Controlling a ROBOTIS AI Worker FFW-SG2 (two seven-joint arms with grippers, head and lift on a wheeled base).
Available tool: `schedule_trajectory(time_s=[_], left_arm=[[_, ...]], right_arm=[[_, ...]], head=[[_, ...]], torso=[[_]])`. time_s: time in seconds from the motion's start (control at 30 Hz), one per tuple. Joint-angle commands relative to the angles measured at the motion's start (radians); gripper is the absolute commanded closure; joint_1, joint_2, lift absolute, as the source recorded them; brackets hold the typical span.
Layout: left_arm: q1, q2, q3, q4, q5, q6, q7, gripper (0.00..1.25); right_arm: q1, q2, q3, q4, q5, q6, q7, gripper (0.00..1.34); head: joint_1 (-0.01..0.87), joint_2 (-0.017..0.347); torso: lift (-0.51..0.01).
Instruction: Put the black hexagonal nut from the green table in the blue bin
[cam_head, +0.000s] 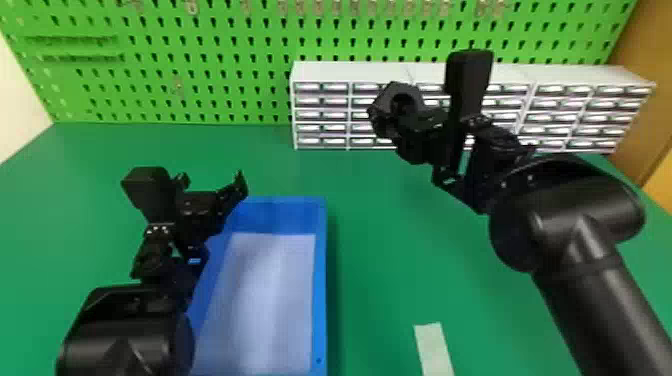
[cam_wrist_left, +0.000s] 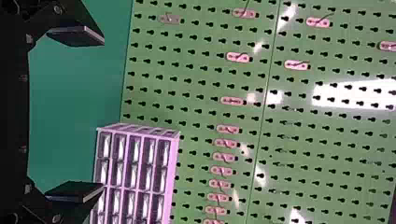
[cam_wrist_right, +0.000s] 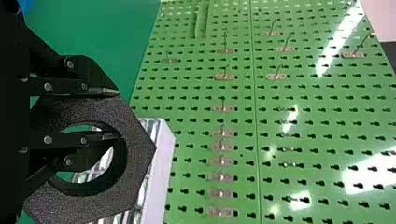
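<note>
left gripper: L side of head view, by the bin's edge; black two-finger gripper (cam_wrist_left: 98, 113) w/ its flat pads spread wide, nothing betw. them. Risk: if I swing the nut over w/o backing this one off, the two could clash above the bin.
blue bin: lower L-centre; blue plastic bin w/ pale floor (cam_head: 319, 280), no nut in it. Far side prob. the drop spot, since L arm crowds the near corner. Too low a pass = nut clips the rim.
green table: bare strip betw. bin and R arm (cam_head: 372, 250). An early release lands the nut here, and it could slide.
nut: upper R-centre, up off the table; black hexagonal nut w/ big round hole (cam_head: 384, 107), well apart from the bin. Job's not done; next is prob. carry L, then lower.
right gripper: upper R; black two-finger gripper (cam_wrist_right: 116, 114) closed on one side of the nut's ring, one finger in the hole. Off-centre hold, so it may pivot; finger could also snag in the hole on letting go.
drawer cabinet: white, many-drawered, behind R arm (cam_head: 345, 70). Can't judge the gap; reaching fwd could bump it.
</note>
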Motion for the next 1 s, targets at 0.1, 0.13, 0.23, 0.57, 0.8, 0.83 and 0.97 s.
schedule_trajectory(time_s=[0.1,0.13,0.23,0.57,0.8,0.83,0.97], left_arm=[[0.0,0.0,0.0,0.0,0.0,0.0,0.0,0.18],[0.0,0.0,-0.002,0.0,0.0,0.0,0.0,0.18],[0.0,0.0,-0.002,0.0,0.0,0.0,0.0,0.18],[0.0,0.0,-0.002,0.002,0.0,0.0,0.0,0.18],[0.0,0.0,-0.002,0.002,-0.002,0.0,0.0,0.18],[0.0,0.0,-0.003,0.002,-0.002,0.0,0.0,0.18],[-0.002,0.0,-0.005,0.002,-0.002,0.0,0.0,0.18]], right_arm=[[-0.015,-0.001,0.021,0.006,-0.041,0.053,0.017,1.13],[-0.017,-0.003,0.026,0.007,-0.048,0.054,0.02,1.13],[-0.018,-0.004,0.033,0.017,-0.078,0.057,0.022,1.13],[-0.027,-0.004,0.056,0.018,-0.117,0.097,0.031,1.13],[-0.043,0.0,0.072,0.027,-0.131,0.131,0.056,1.13],[-0.044,0.004,0.073,0.029,-0.131,0.131,0.06,1.13],[-0.047,0.008,0.087,0.033,-0.131,0.137,0.063,1.13]], head=[[0.686,0.051],[0.686,0.051],[0.686,0.051],[0.686,0.051],[0.686,0.051],[0.686,0.051],[0.686,0.051]], torso=[[-0.097],[-0.097],[-0.097],[-0.097],[-0.097],[-0.097],[-0.097]])
